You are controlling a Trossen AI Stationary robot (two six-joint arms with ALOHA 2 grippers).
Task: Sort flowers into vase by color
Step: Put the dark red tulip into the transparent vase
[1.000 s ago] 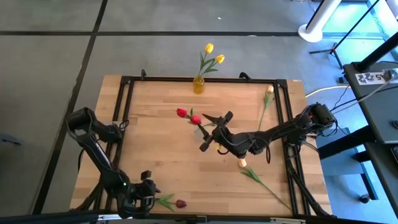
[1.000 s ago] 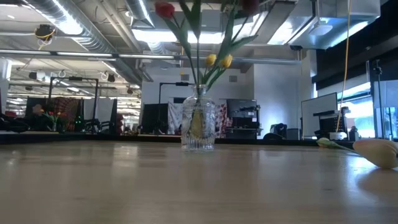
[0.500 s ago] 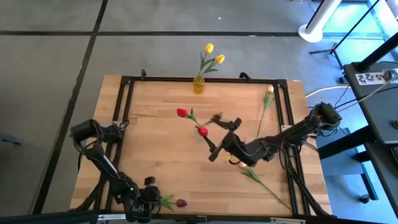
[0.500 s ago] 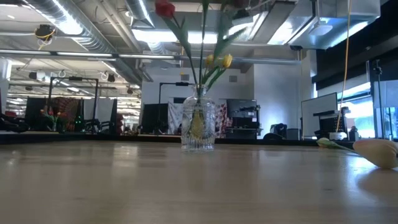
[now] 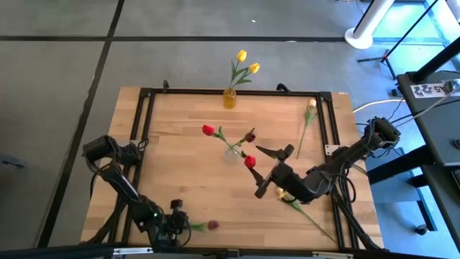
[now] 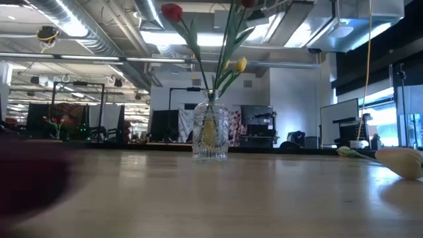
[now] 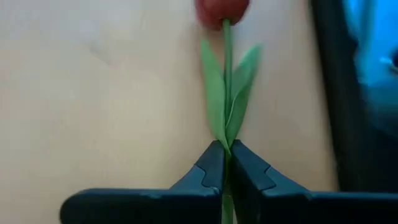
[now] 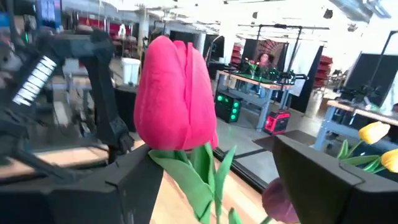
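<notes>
Left gripper (image 7: pixel 225 177) fingers clamped on maroon tulip (image 7: pixel 222 12) stem, head just beyond tips. Right gripper (image 5: pixel 273 173) fingers apart, red tulip (image 8: pixel 176 93) between. Stems light, floppy; grip low stem.

Red tulips (image 5: pixel 249 161) in mid-table glass vase (image 5: pixel 232 152); yellow tulips (image 5: pixel 241 55) in far-edge vase (image 5: pixel 229 98).
</notes>
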